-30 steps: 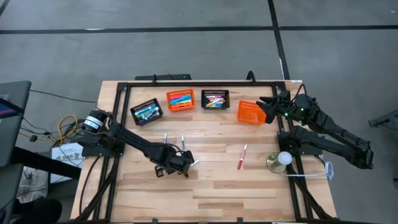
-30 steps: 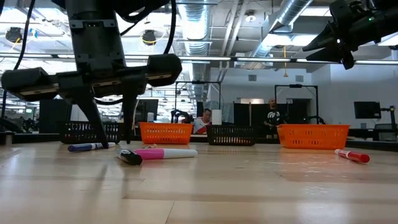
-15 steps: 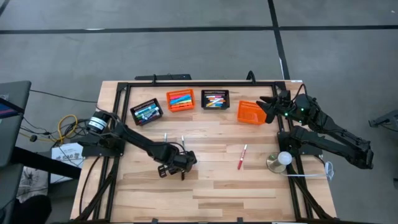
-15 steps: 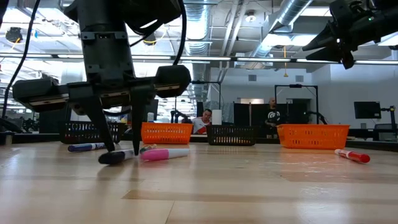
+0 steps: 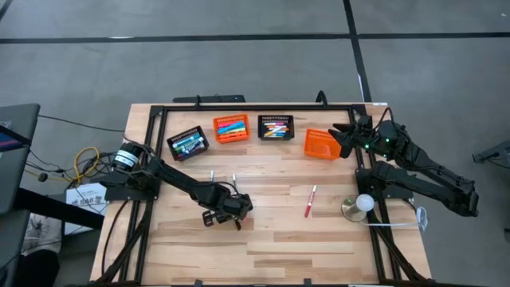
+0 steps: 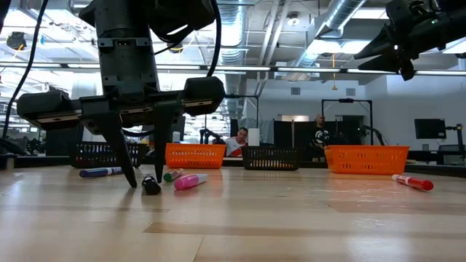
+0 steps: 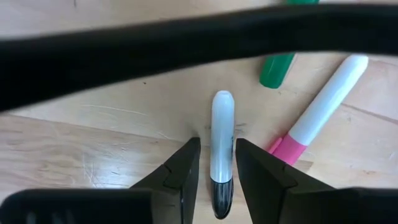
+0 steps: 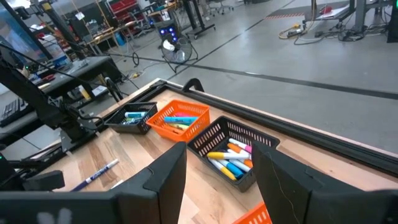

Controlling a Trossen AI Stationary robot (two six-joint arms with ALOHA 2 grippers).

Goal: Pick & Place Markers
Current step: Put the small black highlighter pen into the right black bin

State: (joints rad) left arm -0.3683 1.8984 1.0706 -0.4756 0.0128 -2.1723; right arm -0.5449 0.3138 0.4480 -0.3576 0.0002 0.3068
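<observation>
Your left gripper [image 5: 231,217] is down at the surface [image 5: 271,239] near its middle, and its fingers [image 7: 180,171] stand on either side of a white marker with a black cap [image 7: 221,149]. In the left wrist view the tips look to be touching or almost touching the barrel, but you cannot tell from these views whether they are truly clamped on it; the marker lies flat on the wood. From the low camera only its black cap end shows, a small dark lump between the finger tips, and from above the gripper body hides it entirely.

Just beside it lie a pink-capped white marker [image 7: 320,112] and a green marker [image 7: 277,68]; the green one is cut off by a blurred dark bar that crosses the left wrist view. A blue marker [image 6: 100,172] lies farther back toward the black basket [image 5: 187,143]. A red marker [image 5: 310,200] lies apart to the right, in open wood.

Along the far edge stand four baskets: two black and two orange. Three hold markers whose colours blur together; the inside of the right-hand orange basket [image 5: 320,143] is hard to read.

Your right gripper [image 5: 344,140] hangs in the air beside that basket, fingers [image 8: 165,177] spread and holding nothing.
</observation>
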